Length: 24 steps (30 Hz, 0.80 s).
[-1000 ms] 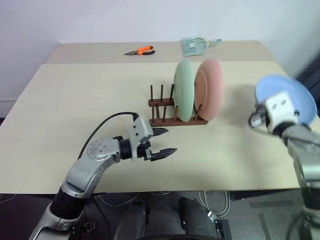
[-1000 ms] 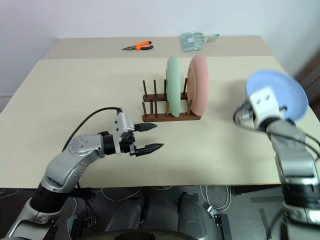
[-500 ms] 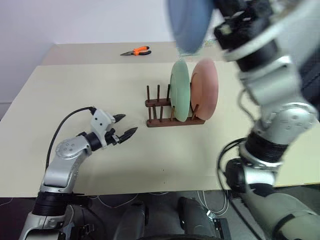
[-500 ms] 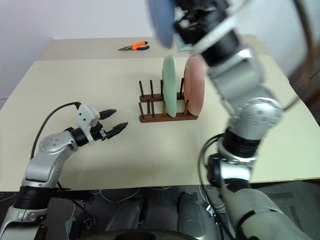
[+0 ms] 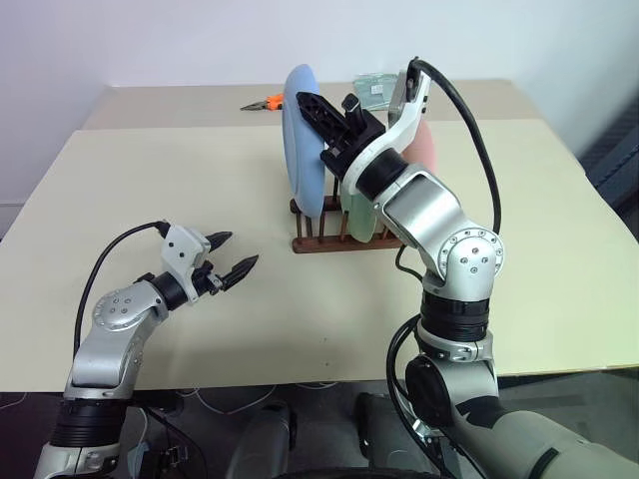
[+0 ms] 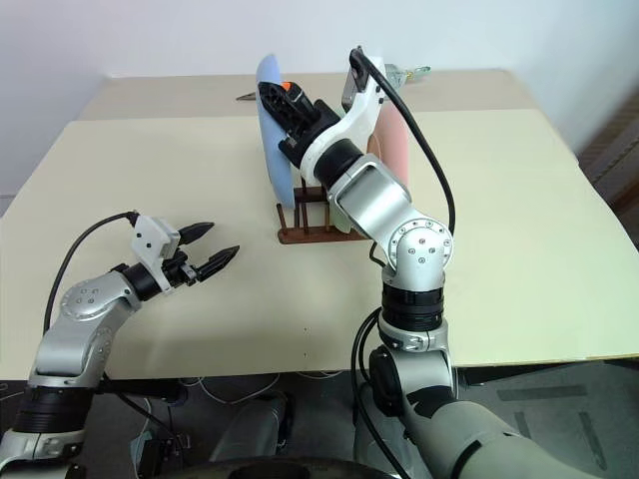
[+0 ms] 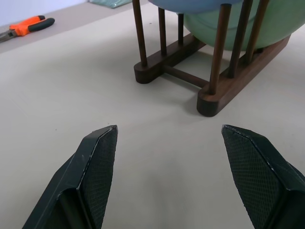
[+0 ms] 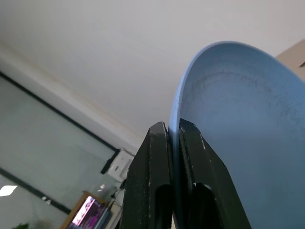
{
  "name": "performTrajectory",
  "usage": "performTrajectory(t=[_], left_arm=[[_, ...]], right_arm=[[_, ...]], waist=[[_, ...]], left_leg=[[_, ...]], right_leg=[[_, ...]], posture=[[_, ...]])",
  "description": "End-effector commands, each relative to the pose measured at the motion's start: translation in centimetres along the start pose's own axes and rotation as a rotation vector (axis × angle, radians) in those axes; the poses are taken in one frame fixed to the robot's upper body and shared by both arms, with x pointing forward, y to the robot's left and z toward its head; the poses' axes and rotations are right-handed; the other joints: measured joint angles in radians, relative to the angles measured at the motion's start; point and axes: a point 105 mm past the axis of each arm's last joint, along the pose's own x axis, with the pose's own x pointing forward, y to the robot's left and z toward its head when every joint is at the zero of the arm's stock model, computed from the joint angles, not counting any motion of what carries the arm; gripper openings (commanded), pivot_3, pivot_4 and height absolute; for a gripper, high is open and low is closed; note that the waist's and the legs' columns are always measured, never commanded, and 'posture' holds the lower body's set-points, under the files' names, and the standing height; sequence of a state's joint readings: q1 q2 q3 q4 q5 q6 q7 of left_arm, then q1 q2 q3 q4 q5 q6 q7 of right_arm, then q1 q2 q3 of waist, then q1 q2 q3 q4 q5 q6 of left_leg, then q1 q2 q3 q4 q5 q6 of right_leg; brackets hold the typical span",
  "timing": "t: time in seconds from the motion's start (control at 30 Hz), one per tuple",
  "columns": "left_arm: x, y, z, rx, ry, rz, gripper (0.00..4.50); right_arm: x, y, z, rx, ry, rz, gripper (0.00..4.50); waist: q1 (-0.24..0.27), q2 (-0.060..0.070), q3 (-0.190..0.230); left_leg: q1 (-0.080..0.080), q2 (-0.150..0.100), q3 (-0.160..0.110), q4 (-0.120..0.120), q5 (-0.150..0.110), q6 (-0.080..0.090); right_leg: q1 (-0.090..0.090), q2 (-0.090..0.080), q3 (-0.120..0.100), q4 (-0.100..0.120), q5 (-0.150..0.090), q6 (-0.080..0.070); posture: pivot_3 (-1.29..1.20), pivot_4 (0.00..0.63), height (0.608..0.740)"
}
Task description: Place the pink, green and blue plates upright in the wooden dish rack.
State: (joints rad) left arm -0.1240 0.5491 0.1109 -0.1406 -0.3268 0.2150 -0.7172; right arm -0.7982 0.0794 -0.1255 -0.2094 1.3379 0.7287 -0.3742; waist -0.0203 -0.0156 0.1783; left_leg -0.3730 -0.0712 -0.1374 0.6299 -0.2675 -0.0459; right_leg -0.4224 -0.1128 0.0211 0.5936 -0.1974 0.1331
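Beige table (image 5: 150,190) is the biggest thing, and it holds the dish rack. A second beige table (image 5: 180,103) stands behind it, touching its far edge.

Next come the plates. The blue plate (image 5: 303,140) is up in the air on its edge, above the open end of the rack. The right gripper (image 5: 312,104) is squeezed tight on its top rim, one black finger on each side, as the right wrist view shows. The plate's bottom edge hangs down near the tops of the empty pegs. I cannot tell if it touches them.

The green plate (image 7: 267,24) stands upright in the rack, just beside the blue one. The pink plate (image 5: 429,145) stands upright to the right of the green one, mostly hidden by the right arm.

The wooden dish rack (image 7: 200,76) is dark brown and sits near the middle of the table. Its thin pegs point up.

The left gripper (image 5: 233,255) floats low over the table, well apart from the rack. Its two black fingers are spread wide and hold nothing. It points toward the rack.

A clear bag (image 5: 371,88) lies on the far table. Orange pliers (image 7: 26,26) lie there too, well apart from the rack.
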Motion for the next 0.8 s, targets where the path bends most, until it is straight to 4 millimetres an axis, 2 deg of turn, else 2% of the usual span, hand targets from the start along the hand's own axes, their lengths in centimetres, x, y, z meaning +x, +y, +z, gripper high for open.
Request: performTrajectory(t=[0.03,0.2,0.3,0.4,0.47,0.5,0.6,0.67,0.7,0.8], left_arm=[[0.1,0.2,1.3,0.035,-0.047,-0.004,3.6],[0.5,0.1,1.5,0.038,-0.05,-0.016,3.6],[0.6,-0.2,1.6,0.038,-0.053,-0.026,3.6],[0.7,-0.5,1.8,0.038,-0.054,-0.036,3.6],[0.7,-0.7,1.9,0.038,-0.051,-0.042,3.6],[0.7,-0.9,1.9,0.038,-0.051,-0.045,3.6],[0.8,-1.3,2.0,0.036,-0.052,-0.05,3.6],[0.9,-1.5,2.1,0.035,-0.053,-0.052,3.6],[0.9,-1.7,2.0,0.036,-0.051,-0.054,3.6],[0.9,-1.5,1.6,0.042,-0.041,-0.045,3.6]], right_arm=[[0.0,1.1,0.9,-0.006,-0.043,0.031,0.02],[0.5,-0.9,0.8,0.024,-0.034,-0.059,0.02],[0.8,-1.4,0.8,0.028,-0.025,-0.075,0.98],[1.1,-1.2,1.4,-0.039,-0.038,-0.066,2.4],[1.1,-0.2,2.0,-0.153,-0.045,-0.029,3.47],[0.8,1.4,2.6,-0.306,-0.054,0.04,3.86],[-0.9,5.2,3.4,-0.689,-0.069,0.231,3.86],[-3.2,6.0,4.7,-0.875,-0.088,0.311,3.86],[-4.4,5.8,5.5,-0.94,-0.089,0.32,3.86],[-8.4,2.8,8.3,-1.051,-0.044,0.217,3.86]], waist=[[0.0,0.0,0.0],[0.0,0.0,0.0],[0.0,0.0,0.0],[-0.001,0.0,0.0],[-0.001,0.0,0.0],[-0.001,0.0,0.0],[0.005,0.0,0.0],[0.004,-0.001,0.0],[0.006,-0.001,-0.001],[0.011,-0.004,-0.002]], left_leg=[[0.0,0.0,0.0,0.0,0.0,0.0],[0.0,0.0,0.0,0.0,0.0,0.0],[0.0,0.0,0.0,0.0,0.0,0.0],[0.0,0.0,0.0,0.0,0.0,0.0],[0.0,0.0,0.001,0.0,0.0,0.0],[0.0,0.0,0.001,0.0,0.0,0.0],[-0.001,0.0,0.001,0.0,0.0,0.0],[-0.001,0.0,0.001,0.0,0.0,0.0],[-0.001,0.0,0.001,0.0,0.0,0.0],[0.0,0.0,0.0,0.0,0.0,0.0]], right_leg=[[0.0,0.0,0.0,0.0,0.0,0.0],[0.0,0.0,0.0,0.0,0.0,0.0],[0.0,0.0,0.0,0.0,0.0,0.0],[0.0,0.0,0.0,0.0,0.0,0.0],[-0.001,0.0,0.0,0.0,0.0,0.0],[-0.001,0.0,0.0,0.0,0.0,0.0],[-0.001,0.0,0.0,-0.001,0.0,0.0],[0.0,0.0,0.0,-0.002,0.0,0.001],[0.0,0.0,0.0,-0.002,-0.001,0.001],[0.005,0.0,-0.002,-0.008,-0.001,0.001]], posture=[[0.0,0.15,0.74],[0.0,0.15,0.74],[0.0,0.15,0.74],[0.0,0.15,0.74],[0.0,0.15,0.74],[0.0,0.15,0.74],[0.0,0.15,0.74],[0.0,0.15,0.74],[0.0,0.15,0.74],[0.0,0.15,0.74]])
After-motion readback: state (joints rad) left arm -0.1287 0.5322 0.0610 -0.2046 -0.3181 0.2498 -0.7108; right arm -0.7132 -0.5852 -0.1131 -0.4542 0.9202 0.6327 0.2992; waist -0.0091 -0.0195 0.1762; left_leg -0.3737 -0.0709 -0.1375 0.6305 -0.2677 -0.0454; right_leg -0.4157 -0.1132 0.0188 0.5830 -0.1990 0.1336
